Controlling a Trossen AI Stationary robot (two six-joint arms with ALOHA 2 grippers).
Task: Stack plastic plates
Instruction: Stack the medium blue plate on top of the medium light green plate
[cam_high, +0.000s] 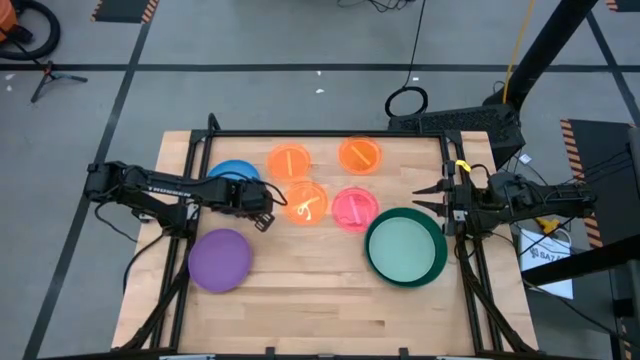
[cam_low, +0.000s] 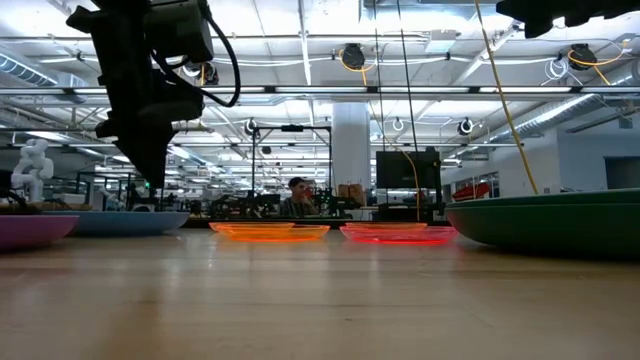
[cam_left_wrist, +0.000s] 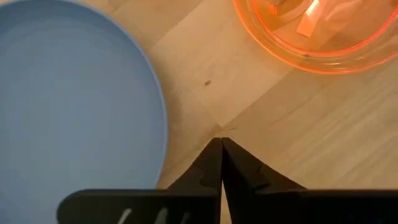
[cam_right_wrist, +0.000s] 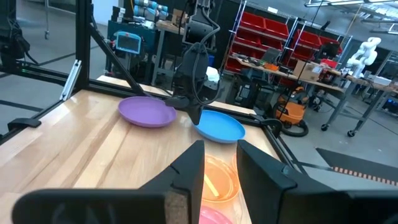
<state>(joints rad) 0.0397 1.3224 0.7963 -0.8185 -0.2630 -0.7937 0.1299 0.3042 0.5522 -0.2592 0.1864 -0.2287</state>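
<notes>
Wooden table (cam_high: 300, 300), "TROSSEN"-lettered left arm (cam_high: 165, 187)

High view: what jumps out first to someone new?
The cluster of translucent plates mid-table: three orange plates and one pink plate. At the right, a mint plate sits inside a dark green plate. The left gripper, shut, hangs between the blue plate and the orange ones; the purple plate lies apart.

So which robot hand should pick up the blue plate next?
Probably the left hand. It hangs, fingers shut, right beside the blue plate, with the purple plate close by too. The right hand waits open at the table's right edge, near the green plate.
</notes>
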